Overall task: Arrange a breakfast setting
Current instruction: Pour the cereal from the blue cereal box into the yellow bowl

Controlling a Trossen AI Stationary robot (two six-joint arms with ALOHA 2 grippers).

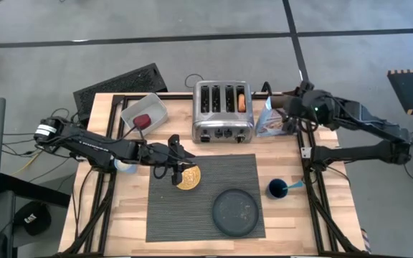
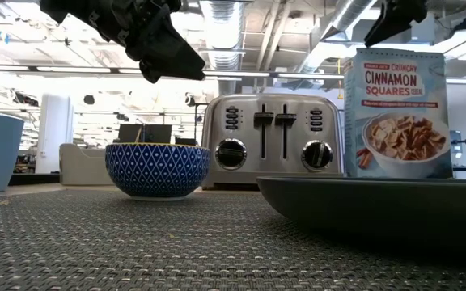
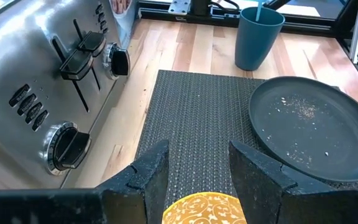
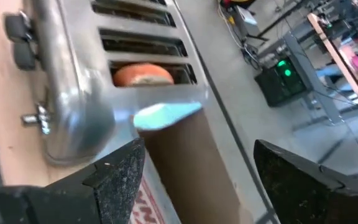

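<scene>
The left gripper (image 1: 180, 172) hangs half-open just above the small yellow bowl (image 1: 188, 177) on the placemat (image 1: 205, 197), while the right gripper (image 1: 278, 107), jaws wide, hovers above the cereal box (image 1: 271, 120) beside the toaster (image 1: 223, 111).

The wooden surface (image 1: 124, 215) under my arms carries a dark ribbed placemat (image 1: 192, 208), spread directly below my left end effector (image 1: 176, 170). Beyond that end effector stands the chrome toaster (image 1: 223, 110), and off toward my left shoulder lies a grey tray (image 1: 143, 112). A cereal box (image 1: 271, 120) stands beside the toaster, right under my right end effector (image 1: 287, 107). Nearer than that end effector, just off the placemat's edge, the dark blue cup (image 1: 277, 189) rests on the bare wood.
</scene>
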